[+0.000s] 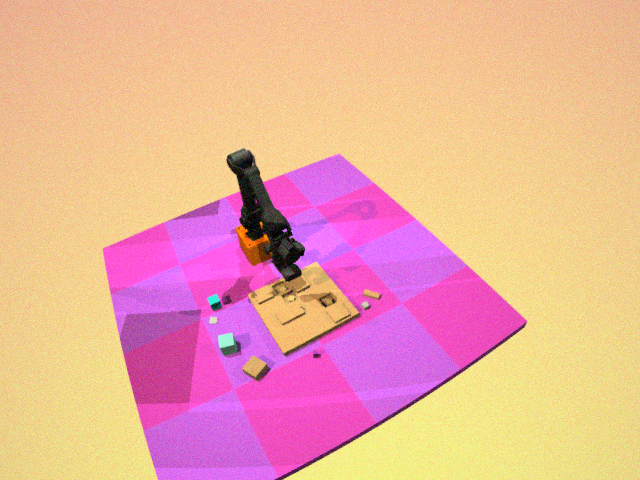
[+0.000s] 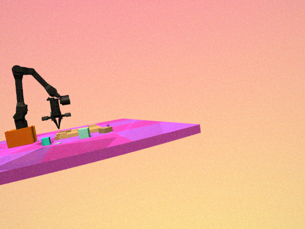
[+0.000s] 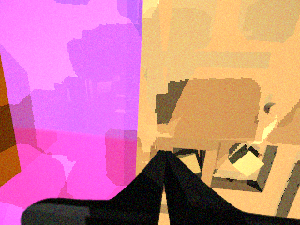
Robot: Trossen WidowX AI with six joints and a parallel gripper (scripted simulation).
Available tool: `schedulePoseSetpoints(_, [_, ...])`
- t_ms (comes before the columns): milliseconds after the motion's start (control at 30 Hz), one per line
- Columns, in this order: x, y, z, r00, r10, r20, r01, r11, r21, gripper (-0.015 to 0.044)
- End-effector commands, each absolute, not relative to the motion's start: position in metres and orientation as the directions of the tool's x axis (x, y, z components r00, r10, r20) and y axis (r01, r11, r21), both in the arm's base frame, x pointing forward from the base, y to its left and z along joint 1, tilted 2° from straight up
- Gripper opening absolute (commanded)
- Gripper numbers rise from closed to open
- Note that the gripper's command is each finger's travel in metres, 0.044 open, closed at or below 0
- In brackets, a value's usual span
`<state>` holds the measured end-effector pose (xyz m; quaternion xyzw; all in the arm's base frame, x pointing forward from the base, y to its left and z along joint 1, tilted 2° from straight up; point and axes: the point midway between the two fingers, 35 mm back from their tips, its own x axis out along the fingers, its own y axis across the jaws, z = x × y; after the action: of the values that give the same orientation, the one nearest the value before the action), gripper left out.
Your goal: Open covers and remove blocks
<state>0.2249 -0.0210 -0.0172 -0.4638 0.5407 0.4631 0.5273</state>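
Note:
The tan puzzle board (image 1: 286,345) lies on the table. My gripper (image 2: 58,128) (image 3: 164,156) is shut and empty, above the board's edge nearest the arm's base; its fingertips are hidden in the top view. In the wrist view a pale yellow block (image 3: 247,163) sits tilted in an open well. Another well, with something pale in it, is partly hidden behind the fingers. An open well (image 1: 327,299) shows toward the board's right side. One flat cover (image 1: 290,314) lies near the middle and another (image 1: 338,312) near the right corner. Whether the covers are fully open cannot be told.
Left of the board lie a teal cube (image 1: 214,301) (image 2: 45,141), a white piece (image 1: 213,320) (image 2: 58,142), a mint cube (image 1: 227,343) (image 2: 84,133) and a tan block (image 1: 255,367) (image 2: 106,130). A tan bar (image 1: 372,294), a grey piece (image 1: 366,305) and a dark piece (image 1: 316,354) lie elsewhere around it.

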Motion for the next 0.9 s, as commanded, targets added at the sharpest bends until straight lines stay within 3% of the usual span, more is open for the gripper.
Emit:
schedulePoseSetpoints(0, [0.227, -0.02, -0.011, -0.006, -0.011, -1.0, -0.989, 0.145, 0.004, 0.0])
schedulePoseSetpoints(400, [0.225, -0.021, -0.002, -0.013, -0.013, -1.0, -0.987, 0.159, 0.011, 0.0])
schedulePoseSetpoints(500, [0.234, -0.027, 0.001, -0.012, -0.013, -1.0, -0.917, 0.399, 0.006, 0.0])
schedulePoseSetpoints(700, [0.258, -0.045, 0.007, -0.008, -0.014, -1.0, -0.487, 0.874, -0.008, 0.0])
schedulePoseSetpoints(867, [0.276, -0.062, 0.01, -0.006, -0.015, -1.0, 0.035, 0.999, -0.015, 0.0])
